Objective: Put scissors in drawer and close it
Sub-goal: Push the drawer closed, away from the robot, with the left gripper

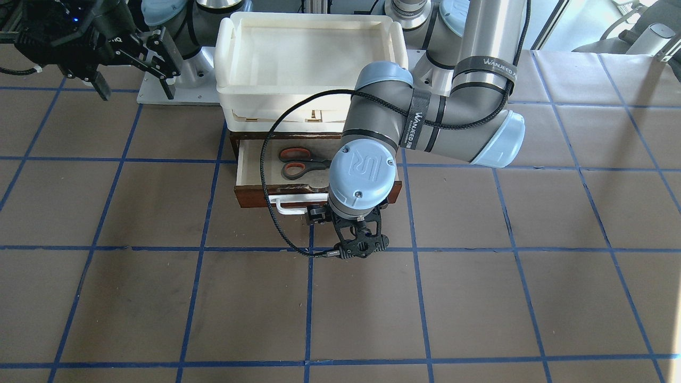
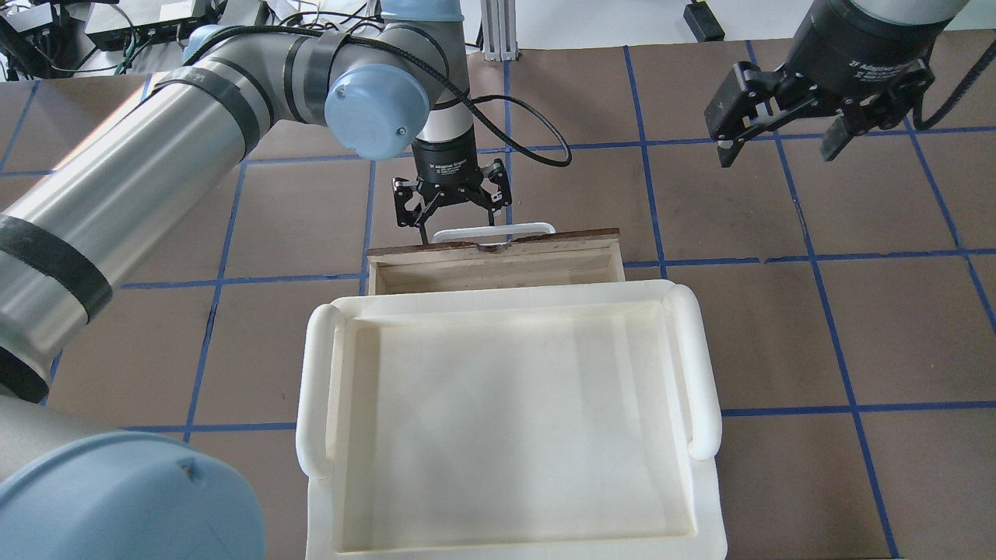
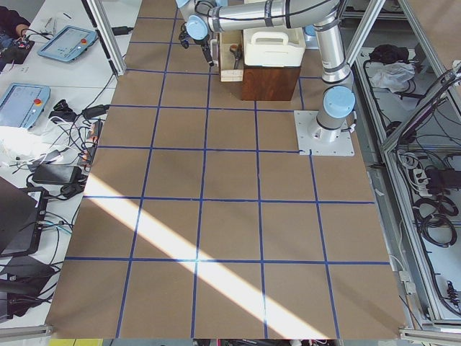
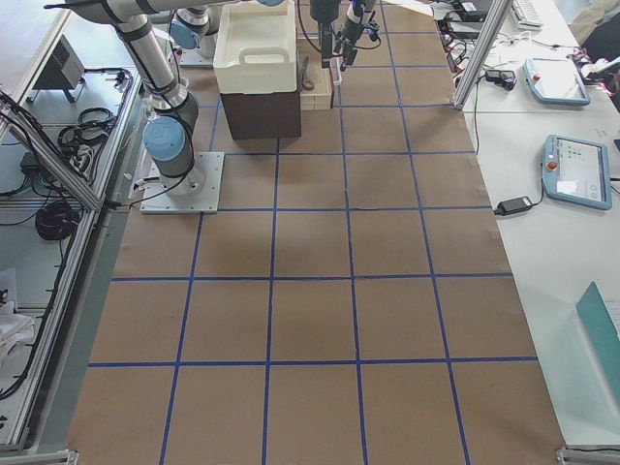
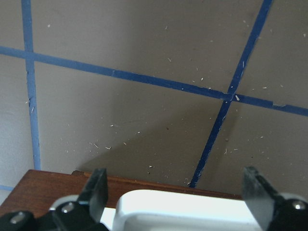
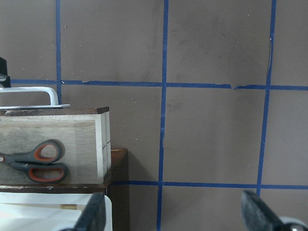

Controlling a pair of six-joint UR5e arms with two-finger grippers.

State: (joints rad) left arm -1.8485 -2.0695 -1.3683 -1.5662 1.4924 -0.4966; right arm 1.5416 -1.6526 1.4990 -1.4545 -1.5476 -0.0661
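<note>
The scissors (image 1: 300,162), with orange-red and dark grey handles, lie flat inside the open drawer (image 1: 250,197); they also show in the right wrist view (image 6: 36,161). The drawer sticks out of the dark brown box (image 1: 233,142) and its white bar handle (image 1: 287,205) faces away from the robot. My left gripper (image 2: 457,224) points down just in front of the drawer's front panel, at the handle. It is open, and the handle (image 5: 192,207) shows between its fingers (image 5: 98,187). My right gripper (image 2: 778,144) hangs open and empty, high and off to the side.
A large white plastic tray (image 2: 319,404) sits on top of the box and hides most of the drawer from overhead. Brown table paper with blue tape lines (image 1: 308,298) surrounds the box. The arm bases (image 1: 175,90) stand behind it.
</note>
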